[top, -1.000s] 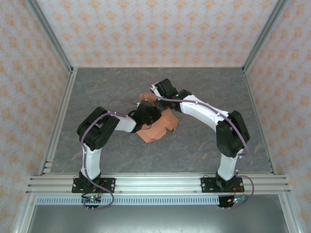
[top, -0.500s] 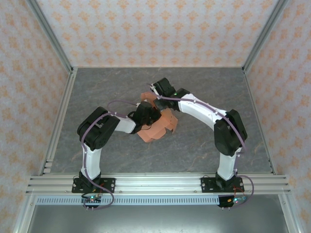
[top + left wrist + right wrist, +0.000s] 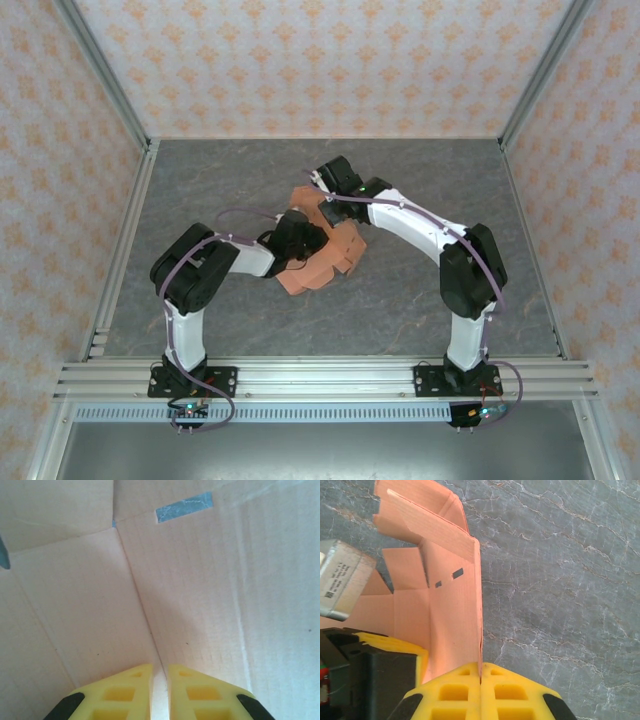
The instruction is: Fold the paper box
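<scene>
The paper box [image 3: 325, 268] is partly folded. Right hand [image 3: 480, 670] pinches one raised wall; left hand [image 3: 160, 669] slightly parted. Flaps not yet closed.

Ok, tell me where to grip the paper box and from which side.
Probably the upright wall of the paper box: it is thin with a free edge, so come edge-on, a finger on each face, as the shut right gripper does.
</scene>
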You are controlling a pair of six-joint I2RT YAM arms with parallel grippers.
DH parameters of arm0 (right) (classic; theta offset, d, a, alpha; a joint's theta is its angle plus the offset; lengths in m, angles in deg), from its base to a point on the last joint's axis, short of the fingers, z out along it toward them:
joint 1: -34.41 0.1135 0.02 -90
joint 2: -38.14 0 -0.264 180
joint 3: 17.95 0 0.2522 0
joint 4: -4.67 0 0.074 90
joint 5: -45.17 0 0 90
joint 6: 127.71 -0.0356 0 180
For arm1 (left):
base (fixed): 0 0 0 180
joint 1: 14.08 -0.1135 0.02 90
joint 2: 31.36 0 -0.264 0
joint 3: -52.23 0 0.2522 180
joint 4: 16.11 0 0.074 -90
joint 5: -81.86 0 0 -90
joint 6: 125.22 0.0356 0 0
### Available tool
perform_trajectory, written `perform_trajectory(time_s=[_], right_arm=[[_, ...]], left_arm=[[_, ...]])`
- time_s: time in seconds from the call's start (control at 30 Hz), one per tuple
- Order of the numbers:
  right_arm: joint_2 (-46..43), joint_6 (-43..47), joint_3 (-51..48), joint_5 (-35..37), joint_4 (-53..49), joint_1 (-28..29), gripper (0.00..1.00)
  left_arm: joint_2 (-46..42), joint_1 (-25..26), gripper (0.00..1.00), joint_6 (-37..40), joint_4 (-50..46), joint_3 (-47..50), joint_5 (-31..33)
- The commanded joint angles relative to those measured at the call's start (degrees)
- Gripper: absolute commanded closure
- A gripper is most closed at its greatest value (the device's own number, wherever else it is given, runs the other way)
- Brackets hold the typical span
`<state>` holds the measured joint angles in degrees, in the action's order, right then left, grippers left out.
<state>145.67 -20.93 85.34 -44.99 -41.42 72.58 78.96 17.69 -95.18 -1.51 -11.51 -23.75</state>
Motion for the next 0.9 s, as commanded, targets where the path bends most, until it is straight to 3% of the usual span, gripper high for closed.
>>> perform_trajectory(time_s=[0.0, 0.3, 0.87], right_arm=[[0.2, 2.0, 2.4, 1.6, -1.1, -0.5, 1.00], [0.4, 4.2, 2.7, 0.3, -1.6, -0.8, 1.00], [1.8, -2.3, -0.3, -1.6, 1.3, 3.5, 1.00]], left_arm=[[-3.0, -0.4, 0.84, 1.3, -2.4, 1.6, 1.0], [-2.3, -0.6, 0.90, 1.4, -1.8, 2.4, 0.8], [4.5, -0.4, 0.97, -0.2, 2.3, 1.9, -0.3]])
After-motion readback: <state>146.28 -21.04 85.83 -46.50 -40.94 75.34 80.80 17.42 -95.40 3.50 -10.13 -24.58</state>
